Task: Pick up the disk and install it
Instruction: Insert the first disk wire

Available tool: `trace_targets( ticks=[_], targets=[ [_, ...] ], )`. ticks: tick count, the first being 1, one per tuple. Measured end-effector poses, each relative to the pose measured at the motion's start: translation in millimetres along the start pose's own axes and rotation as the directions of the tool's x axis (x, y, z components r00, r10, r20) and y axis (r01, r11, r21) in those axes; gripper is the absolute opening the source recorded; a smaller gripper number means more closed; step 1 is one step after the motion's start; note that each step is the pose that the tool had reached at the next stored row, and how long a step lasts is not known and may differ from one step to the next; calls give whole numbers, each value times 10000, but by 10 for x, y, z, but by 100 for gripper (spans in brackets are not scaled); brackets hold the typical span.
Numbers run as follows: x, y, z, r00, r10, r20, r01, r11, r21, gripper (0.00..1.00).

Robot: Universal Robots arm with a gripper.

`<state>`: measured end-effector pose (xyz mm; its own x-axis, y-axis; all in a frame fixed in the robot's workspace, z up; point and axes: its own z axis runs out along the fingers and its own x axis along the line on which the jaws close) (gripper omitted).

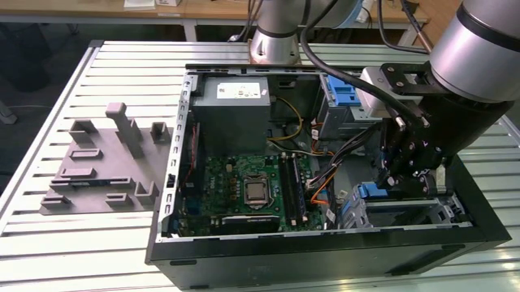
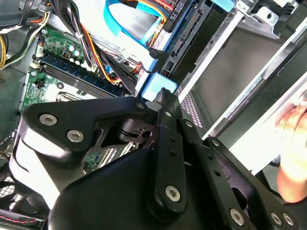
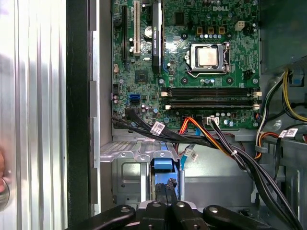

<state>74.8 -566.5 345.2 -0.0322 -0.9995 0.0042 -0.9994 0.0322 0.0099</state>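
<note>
The disk stands edge-on in the silver drive cage [image 1: 422, 210] at the near corner of the open computer case, on the exterior view's right. Its blue carrier frame shows as a blue block [image 1: 375, 191] just under my gripper [image 1: 400, 181]. In the first wrist view the disk's blue end [image 3: 165, 165] sits between the cage rails [image 3: 129, 154], and my gripper [image 3: 166, 191] has its fingers together with their tips against it. In the second wrist view my shut gripper [image 2: 163, 96] touches the disk's blue end [image 2: 154, 87], and the frame runs along the bay.
Black, orange and blue cables [image 3: 216, 139] cross between the motherboard [image 1: 243, 182] and the cage. The grey power supply box [image 1: 235, 115] sits in a far corner of the case. A grey fixture [image 1: 106, 164] lies outside the case on the slatted table. A person's hand [image 2: 292, 143] is beside the case.
</note>
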Motion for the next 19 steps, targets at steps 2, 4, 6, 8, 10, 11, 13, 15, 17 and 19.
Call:
trace_targets(
  ticks=[2, 4, 6, 8, 10, 11, 13, 15, 17, 19],
  targets=[
    [0, 0, 0, 10000, -1, -1, 1, 10000, 0, 11],
    [0, 0, 0, 10000, 0, -1, 0, 10000, 0, 11],
    [0, 0, 0, 10000, 0, -1, 0, 10000, 0, 11],
    [-1, -5, 0, 10000, 0, -1, 0, 10000, 0, 11],
    [-1, -12, 0, 10000, -1, -1, 1, 10000, 0, 11],
    [-1, -18, 0, 10000, -1, -1, 1, 10000, 0, 11],
    [-1, -37, 0, 10000, -1, -2, 1, 10000, 0, 11],
    [-2, -72, 0, 10000, 0, 0, 0, 10000, 0, 11],
    [-4, -119, -1, 10000, 0, -1, 0, 10000, 0, 11],
    [-5, -160, -1, 10000, -1, -1, 1, 10000, 0, 11]
  ],
)
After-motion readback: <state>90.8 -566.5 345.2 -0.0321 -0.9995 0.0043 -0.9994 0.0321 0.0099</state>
